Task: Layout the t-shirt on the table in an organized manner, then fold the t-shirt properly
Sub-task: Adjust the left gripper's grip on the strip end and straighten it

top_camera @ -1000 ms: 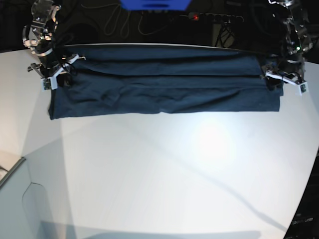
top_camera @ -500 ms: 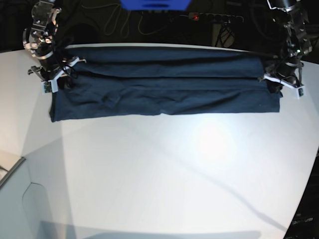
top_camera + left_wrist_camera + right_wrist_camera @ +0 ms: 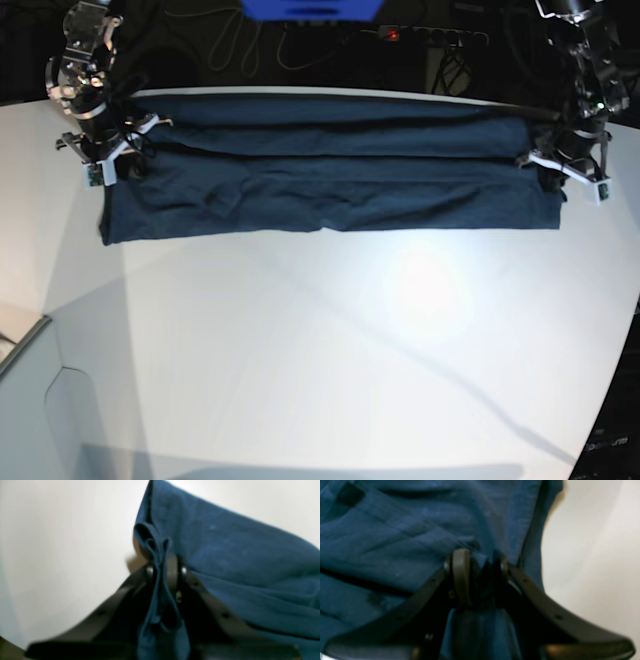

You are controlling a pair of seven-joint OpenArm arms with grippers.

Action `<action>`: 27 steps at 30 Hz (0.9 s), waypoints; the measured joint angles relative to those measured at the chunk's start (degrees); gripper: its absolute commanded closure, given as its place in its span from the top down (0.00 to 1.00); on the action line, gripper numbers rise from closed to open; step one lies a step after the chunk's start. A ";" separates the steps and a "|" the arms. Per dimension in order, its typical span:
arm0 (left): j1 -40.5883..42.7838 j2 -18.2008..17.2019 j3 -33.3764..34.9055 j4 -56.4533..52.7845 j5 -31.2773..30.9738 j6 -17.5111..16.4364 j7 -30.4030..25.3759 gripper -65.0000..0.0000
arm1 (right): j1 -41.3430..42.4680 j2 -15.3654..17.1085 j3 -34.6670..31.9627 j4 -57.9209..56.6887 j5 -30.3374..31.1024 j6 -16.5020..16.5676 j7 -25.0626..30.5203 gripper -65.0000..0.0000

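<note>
Against the earlier base frames, the left gripper (image 3: 565, 160) at the right end is seen closed down onto the cloth, where a second ago its jaws were spread over the shirt edge. It is also shifted slightly inward. The right gripper (image 3: 105, 150) at the left end is unchanged in place, and the cloth outline is nearly unchanged, with the right end edge drawn in a little.

No containers are seen; nothing is held in or on anything but the tabletop (image 3: 330, 340).

Left to right in the base view: the right gripper is set on the left end of the t-shirt (image 3: 330, 165), near the far-left tabletop edge. In its wrist view the right gripper (image 3: 477, 562) is narrowed on a bunch of t-shirt (image 3: 395, 537) cloth pinched between the two fingers, cloth also hanging down behind the jaws. The shirt is laid as a long dark navy band along the far edge of the tabletop, its long axis running left-right across the view, with lengthwise folds and a rumpled patch left of centre. The near long edge is fairly straight. At the right end, the left gripper (image 3: 165, 567) is nearly closed, a thin doubled fold of t-shirt (image 3: 237, 562) edge clamped between the fingers, white tabletop (image 3: 62, 542) beside it. Which end is the neck cannot be told.
</note>
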 measured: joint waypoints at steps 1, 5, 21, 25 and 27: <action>0.00 -0.02 0.00 0.83 -0.20 -0.07 0.13 0.00 | 0.02 0.00 0.00 0.04 -0.07 0.00 0.00 0.26; -0.15 0.00 0.02 3.45 -0.20 -0.15 0.15 0.00 | 0.11 -0.07 0.07 0.63 -0.20 0.00 -0.31 0.26; -0.15 0.00 0.07 4.31 -0.22 -0.15 0.15 0.00 | -0.48 -5.05 0.42 10.23 -0.20 0.00 -0.44 0.26; -0.15 0.02 0.07 4.31 -0.24 -0.15 0.15 0.00 | -1.01 -6.88 -0.11 8.44 -0.22 0.02 -0.61 0.26; -0.15 0.00 0.07 4.31 -0.22 -0.15 0.15 0.00 | -0.96 -6.97 0.00 6.69 -0.35 0.02 -1.01 0.26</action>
